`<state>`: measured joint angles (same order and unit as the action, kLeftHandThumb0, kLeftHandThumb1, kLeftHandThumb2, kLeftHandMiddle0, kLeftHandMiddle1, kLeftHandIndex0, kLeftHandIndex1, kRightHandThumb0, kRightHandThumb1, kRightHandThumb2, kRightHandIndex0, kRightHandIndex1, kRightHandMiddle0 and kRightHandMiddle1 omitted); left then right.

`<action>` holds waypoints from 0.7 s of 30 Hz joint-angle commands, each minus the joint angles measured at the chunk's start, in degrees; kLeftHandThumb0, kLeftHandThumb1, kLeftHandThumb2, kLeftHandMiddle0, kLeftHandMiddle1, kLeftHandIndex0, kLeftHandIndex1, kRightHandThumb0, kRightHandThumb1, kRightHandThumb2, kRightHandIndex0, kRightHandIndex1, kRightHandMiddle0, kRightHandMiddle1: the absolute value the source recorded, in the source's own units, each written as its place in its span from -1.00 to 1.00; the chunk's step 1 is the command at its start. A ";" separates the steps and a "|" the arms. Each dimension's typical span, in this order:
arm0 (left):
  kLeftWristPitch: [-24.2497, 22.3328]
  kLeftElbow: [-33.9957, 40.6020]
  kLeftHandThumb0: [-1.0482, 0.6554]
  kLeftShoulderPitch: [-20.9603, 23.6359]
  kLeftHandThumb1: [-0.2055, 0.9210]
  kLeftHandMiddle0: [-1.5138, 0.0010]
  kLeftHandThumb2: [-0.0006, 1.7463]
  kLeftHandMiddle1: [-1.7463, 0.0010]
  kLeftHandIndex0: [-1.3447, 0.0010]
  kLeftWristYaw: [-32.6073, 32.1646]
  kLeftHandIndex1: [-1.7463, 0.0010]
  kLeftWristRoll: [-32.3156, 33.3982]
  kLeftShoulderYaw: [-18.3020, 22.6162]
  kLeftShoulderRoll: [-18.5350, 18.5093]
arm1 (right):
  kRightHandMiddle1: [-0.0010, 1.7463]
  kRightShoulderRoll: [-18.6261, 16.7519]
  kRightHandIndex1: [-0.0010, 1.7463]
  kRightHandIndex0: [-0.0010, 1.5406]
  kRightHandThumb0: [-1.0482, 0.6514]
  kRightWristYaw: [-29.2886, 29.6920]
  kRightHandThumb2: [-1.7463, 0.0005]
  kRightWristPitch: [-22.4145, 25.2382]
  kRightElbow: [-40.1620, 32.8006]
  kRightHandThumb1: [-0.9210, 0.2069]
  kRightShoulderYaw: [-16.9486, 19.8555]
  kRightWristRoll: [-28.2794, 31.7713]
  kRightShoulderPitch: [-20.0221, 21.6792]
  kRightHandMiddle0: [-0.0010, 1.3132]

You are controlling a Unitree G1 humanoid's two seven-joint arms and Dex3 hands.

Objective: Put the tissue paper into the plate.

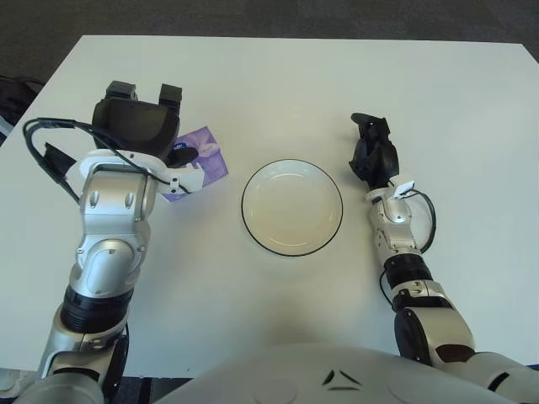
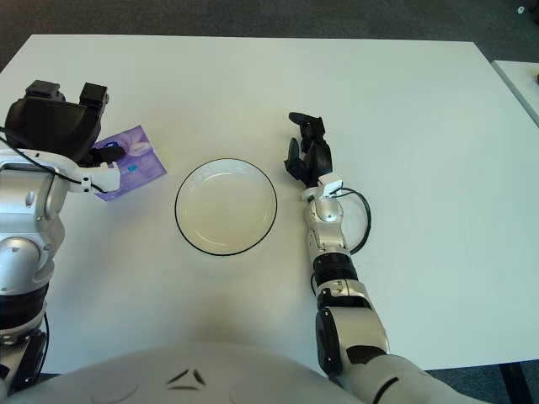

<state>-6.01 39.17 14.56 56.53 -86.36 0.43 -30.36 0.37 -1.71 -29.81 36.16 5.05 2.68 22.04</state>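
The tissue paper is a purple pack (image 1: 207, 160) lying flat on the white table (image 1: 278, 84), left of the plate. The plate (image 1: 292, 207) is white with a dark rim and holds nothing. My left hand (image 1: 145, 114) is over the left part of the pack, fingers spread and pointing away, holding nothing; the pack's left part is hidden under the hand and wrist. My right hand (image 1: 372, 150) shows on the table just right of the plate, fingers relaxed and holding nothing.
A black cable (image 1: 46, 156) loops off my left wrist toward the table's left edge. Dark floor surrounds the table. Another white surface (image 2: 522, 80) shows at the far right.
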 commanded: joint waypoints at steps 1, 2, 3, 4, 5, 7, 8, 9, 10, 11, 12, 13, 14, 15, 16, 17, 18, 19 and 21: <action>3.02 1.87 -1.00 2.66 1.00 0.58 -0.06 0.46 1.00 9.58 0.60 7.94 1.90 -5.36 | 0.23 -1.14 -0.84 -0.58 -0.49 -0.10 0.10 4.64 11.71 -1.00 -0.13 -0.40 -8.63 -1.00; 3.34 1.71 -1.00 3.11 1.00 0.58 -0.07 0.45 1.00 9.99 0.65 9.20 2.09 -5.99 | 0.23 -1.15 -0.84 -0.58 -0.49 -0.17 0.10 4.54 11.88 -1.00 -0.13 -0.37 -8.55 -1.00; 3.58 1.48 -1.00 3.48 1.00 0.58 -0.08 0.44 1.00 10.26 0.68 10.21 2.25 -6.50 | 0.23 -1.17 -0.84 -0.58 -0.49 -0.19 0.10 4.48 12.09 -1.00 -0.12 -0.36 -8.40 -1.00; 3.73 1.33 -1.00 3.75 1.00 0.58 -0.09 0.42 1.00 10.50 0.73 10.93 2.38 -6.86 | 0.23 -1.19 -0.84 -0.59 -0.49 -0.20 0.10 4.42 12.26 -1.00 -0.12 -0.35 -8.29 -1.00; 3.78 1.14 -1.00 4.03 1.00 0.58 -0.09 0.40 1.00 10.57 0.76 12.01 2.64 -7.14 | 0.23 -1.24 -0.84 -0.59 -0.49 -0.29 0.10 4.33 12.50 -1.00 -0.10 -0.27 -8.15 -1.00; 3.74 0.84 -1.00 4.36 1.00 0.58 -0.11 0.35 1.00 10.47 0.88 13.80 3.10 -7.47 | 0.23 -1.34 -0.84 -0.59 -0.49 -0.46 0.11 4.14 12.94 -1.00 -0.04 -0.12 -7.90 -1.00; 3.61 0.71 -1.00 4.48 1.00 0.58 -0.13 0.32 1.00 10.27 0.92 14.66 3.36 -7.48 | 0.23 -1.41 -0.84 -0.59 -0.48 -0.56 0.11 4.01 13.16 -1.00 0.00 -0.02 -7.79 -1.00; 3.53 0.59 -1.00 4.54 1.00 0.58 -0.15 0.30 1.00 10.12 0.95 15.23 3.55 -7.52 | 0.23 -1.47 -0.84 -0.59 -0.48 -0.61 0.11 3.89 13.38 -1.00 0.03 0.03 -7.68 -1.00; 3.30 0.47 -1.00 4.67 1.00 0.58 -0.16 0.29 1.00 9.96 0.96 15.91 3.78 -7.47 | 0.23 -1.53 -0.84 -0.58 -0.48 -0.71 0.11 3.75 13.56 -1.00 0.07 0.12 -7.60 -1.00; 3.14 0.32 -1.00 4.74 1.00 0.59 -0.18 0.28 1.00 9.81 0.97 16.39 3.92 -7.52 | 0.24 -1.58 -0.84 -0.58 -0.48 -0.76 0.11 3.62 13.79 -1.00 0.10 0.17 -7.49 -1.00; 2.87 -0.01 -1.00 4.98 1.00 0.59 -0.19 0.28 1.00 9.65 0.98 17.05 4.11 -7.57 | 0.24 -1.64 -0.84 -0.58 -0.48 -0.86 0.11 3.49 14.00 -1.00 0.14 0.27 -7.39 -1.00; 2.68 -0.30 -1.00 5.13 1.00 0.61 -0.20 0.28 1.00 9.48 0.99 17.57 4.24 -7.68 | 0.24 -1.70 -0.84 -0.58 -0.47 -0.91 0.11 3.38 14.21 -1.00 0.17 0.33 -7.29 -1.00; 2.52 -0.59 -0.99 5.27 1.00 0.63 -0.21 0.29 1.00 9.34 0.99 18.05 4.35 -7.79 | 0.24 -1.74 -0.84 -0.57 -0.47 -0.95 0.12 3.28 14.38 -1.00 0.19 0.37 -7.21 -1.00; 2.42 -0.77 -0.98 5.36 1.00 0.66 -0.22 0.30 1.00 9.24 0.99 18.38 4.41 -7.89 | 0.24 -1.76 -0.83 -0.57 -0.47 -0.99 0.12 3.19 14.51 -1.00 0.21 0.40 -7.15 -1.00; 2.39 -0.91 -0.98 5.38 1.00 0.67 -0.22 0.31 1.00 9.13 1.00 18.63 4.46 -8.01 | 0.24 -1.78 -0.83 -0.57 -0.47 -0.99 0.12 3.12 14.67 -1.00 0.22 0.40 -7.06 -1.00; 2.38 -1.16 -0.97 5.32 1.00 0.68 -0.23 0.31 1.00 8.74 1.00 18.92 4.57 -8.07 | 0.24 -1.83 -0.83 -0.57 -0.47 -1.00 0.12 3.02 14.87 -1.00 0.23 0.41 -6.96 -1.00; 2.46 -1.50 -0.95 5.22 1.00 0.70 -0.23 0.33 1.00 8.07 1.00 19.20 4.72 -8.13 | 0.23 -1.88 -0.83 -0.57 -0.47 -1.05 0.12 2.92 15.08 -1.00 0.25 0.44 -6.86 -1.00; 2.54 -1.79 -0.94 5.14 1.00 0.72 -0.23 0.37 1.00 7.55 1.00 19.44 4.86 -8.21 | 0.22 -1.93 -0.83 -0.57 -0.47 -1.06 0.12 2.84 15.27 -1.00 0.25 0.46 -6.77 -1.00; 3.06 -2.09 -0.94 4.92 1.00 0.74 -0.20 0.41 1.00 6.59 1.00 20.47 5.14 -8.59 | 0.21 -1.98 -0.83 -0.57 -0.47 -1.08 0.12 2.65 15.58 -1.00 0.28 0.52 -6.63 -1.00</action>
<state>-3.03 37.87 19.23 64.97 -67.93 4.13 -37.01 0.47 -2.55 -31.53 40.66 5.25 3.09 24.91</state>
